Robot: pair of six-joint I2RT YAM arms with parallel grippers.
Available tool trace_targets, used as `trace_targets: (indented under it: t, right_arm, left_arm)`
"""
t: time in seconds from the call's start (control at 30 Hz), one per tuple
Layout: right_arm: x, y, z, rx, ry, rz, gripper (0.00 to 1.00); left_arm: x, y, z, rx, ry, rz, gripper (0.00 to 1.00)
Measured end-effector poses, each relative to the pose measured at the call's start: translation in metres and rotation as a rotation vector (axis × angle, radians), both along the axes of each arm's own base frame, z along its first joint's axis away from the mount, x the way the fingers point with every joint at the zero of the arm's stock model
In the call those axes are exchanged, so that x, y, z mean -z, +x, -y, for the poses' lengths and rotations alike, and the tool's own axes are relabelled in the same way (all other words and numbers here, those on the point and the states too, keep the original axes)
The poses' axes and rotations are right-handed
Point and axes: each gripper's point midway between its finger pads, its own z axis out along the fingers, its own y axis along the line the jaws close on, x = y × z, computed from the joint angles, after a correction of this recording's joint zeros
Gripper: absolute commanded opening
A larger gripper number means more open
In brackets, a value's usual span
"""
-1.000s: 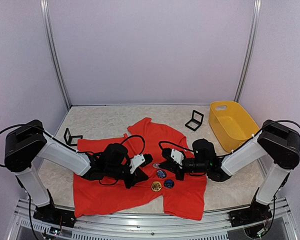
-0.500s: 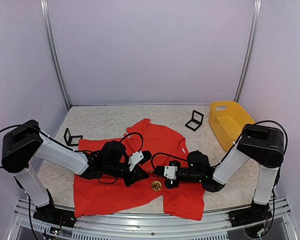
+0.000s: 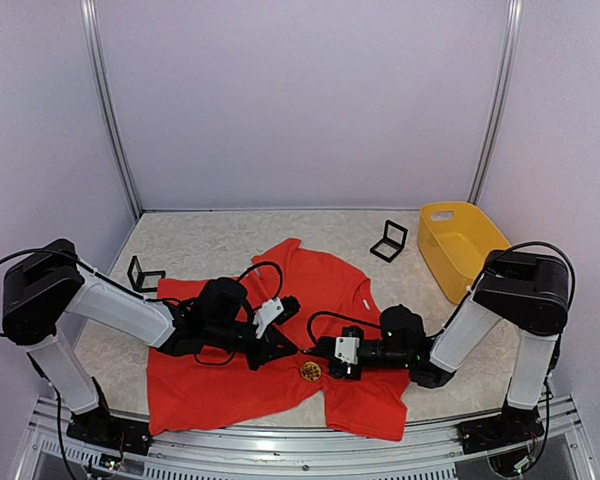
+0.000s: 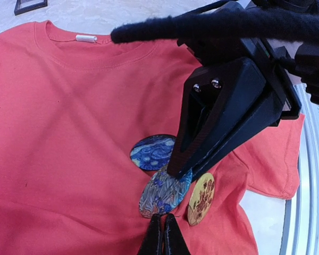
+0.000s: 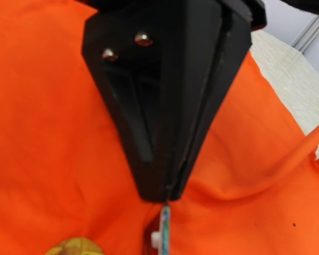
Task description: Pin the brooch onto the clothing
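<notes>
The red-orange T-shirt (image 3: pixel 280 300) lies spread on the table. Two round brooches lie on its lower part: a blue swirled one and a yellow one (image 4: pixel 201 198), which also shows in the top view (image 3: pixel 311 371). My right gripper (image 4: pixel 181 170) comes in from the upper right and is shut on the far edge of a blue-grey flowered brooch, held up and seen edge-on in the right wrist view (image 5: pixel 165 226). My left gripper (image 4: pixel 162 234) is shut, its tips touching that brooch's near edge and the fabric. Both grippers meet tip to tip (image 3: pixel 302 350).
A yellow plastic basket (image 3: pixel 450 262) stands at the right. Two small black frame stands sit on the table, one behind the shirt (image 3: pixel 388 240) and one at the left (image 3: pixel 143 272). The metal rail runs along the near edge (image 3: pixel 280 450).
My right gripper has swung nearer and to the left, down over the two blue brooches, until it meets the left gripper's tips. The left gripper has barely shifted.
</notes>
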Motion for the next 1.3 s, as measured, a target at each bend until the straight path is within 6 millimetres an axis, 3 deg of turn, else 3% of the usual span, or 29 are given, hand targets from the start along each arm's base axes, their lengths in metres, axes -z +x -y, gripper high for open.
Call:
trace_targets:
  t: [0.3,0.6,0.67,0.77,0.87,1.03,1.3]
  right_arm:
    - [-0.014,-0.018,-0.001,-0.080,0.068,-0.083,0.00]
    - [-0.034,-0.027,-0.005,-0.136,0.147,-0.114,0.00]
    - [-0.036,-0.023,-0.005,-0.113,0.156,-0.108,0.00]
    - [-0.038,-0.014,-0.004,-0.068,0.164,-0.085,0.00]
    - [-0.039,-0.006,-0.003,-0.024,0.160,-0.060,0.00]
    - [-0.040,0.011,0.003,0.059,0.159,-0.030,0.00]
    - [-0.037,0.022,0.008,0.103,0.153,-0.033,0.00]
  left_arm:
    - [0.004,-0.001,-0.005,0.000,0.005,-0.014,0.00]
    - [-0.004,0.002,-0.007,-0.009,-0.028,0.011,0.00]
    - [-0.004,0.000,-0.008,-0.010,-0.029,0.010,0.07]
    - [-0.003,-0.001,-0.011,-0.011,-0.028,0.009,0.30]
    - [0.001,0.000,-0.013,-0.029,-0.007,0.021,0.38]
    - [0.006,-0.004,-0.012,-0.015,0.123,0.155,0.37]
    - [-0.017,0.002,0.012,0.089,0.276,0.370,0.25]
